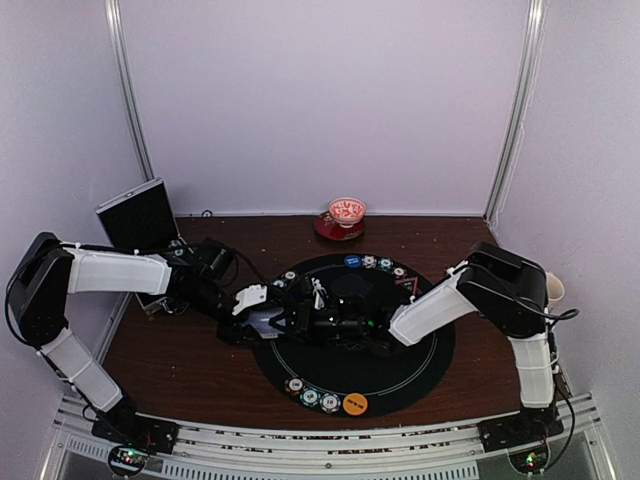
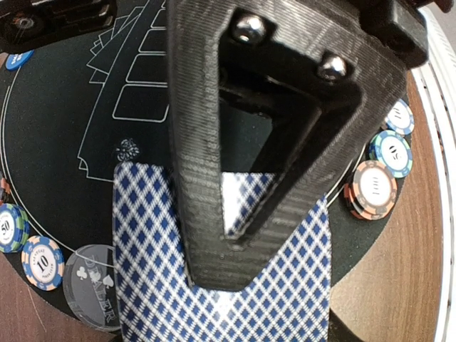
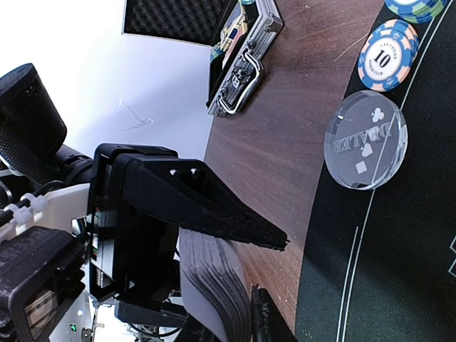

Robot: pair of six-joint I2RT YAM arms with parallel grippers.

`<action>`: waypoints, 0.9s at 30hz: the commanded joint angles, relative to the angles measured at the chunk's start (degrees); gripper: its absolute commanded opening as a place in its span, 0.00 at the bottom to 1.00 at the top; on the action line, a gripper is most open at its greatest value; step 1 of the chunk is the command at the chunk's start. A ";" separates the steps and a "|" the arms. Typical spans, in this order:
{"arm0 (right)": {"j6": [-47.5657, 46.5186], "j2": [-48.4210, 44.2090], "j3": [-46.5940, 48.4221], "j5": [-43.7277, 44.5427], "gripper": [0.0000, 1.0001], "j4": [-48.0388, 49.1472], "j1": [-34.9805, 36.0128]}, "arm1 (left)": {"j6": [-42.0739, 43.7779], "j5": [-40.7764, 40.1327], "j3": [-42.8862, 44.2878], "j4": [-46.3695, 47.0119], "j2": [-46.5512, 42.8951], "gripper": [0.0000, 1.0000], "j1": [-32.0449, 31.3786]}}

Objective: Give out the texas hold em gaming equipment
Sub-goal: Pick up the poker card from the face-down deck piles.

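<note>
Table (image 1: 190, 350): dark brown wood, white walls on three sides.
Mat (image 1: 420, 375): round, black, white-lined, flat on the table, right of centre.
Chips (image 1: 310, 397): in a row along the mat's near rim, beside an orange disc (image 1: 355, 404); more along the far rim.
Saucer (image 1: 326, 231): red, at the far edge, under a bowl (image 1: 347, 210).
Case (image 1: 140, 215): open, far left corner.

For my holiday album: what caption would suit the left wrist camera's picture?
Blue-diamond playing cards held over the black mat, striped poker chips and a clear dealer disc along its edge.
</note>
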 commanded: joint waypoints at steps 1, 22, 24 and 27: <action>-1.57 -2.81 -1.84 1.47 0.16 -2.06 -0.95 | -0.29 0.58 -0.24 2.75 0.71 0.53 0.10; -2.33 -4.98 -1.40 -0.02 0.13 -2.54 -0.32 | -1.62 -1.48 -0.12 3.72 2.00 0.53 0.08; -2.29 -4.92 -1.44 -0.02 0.10 -2.57 -0.31 | -1.66 -1.51 -0.20 3.78 2.01 0.54 0.05; -2.40 -5.06 -1.48 0.24 0.05 -2.62 -0.31 | -1.62 -1.64 -0.23 3.75 1.92 0.54 0.08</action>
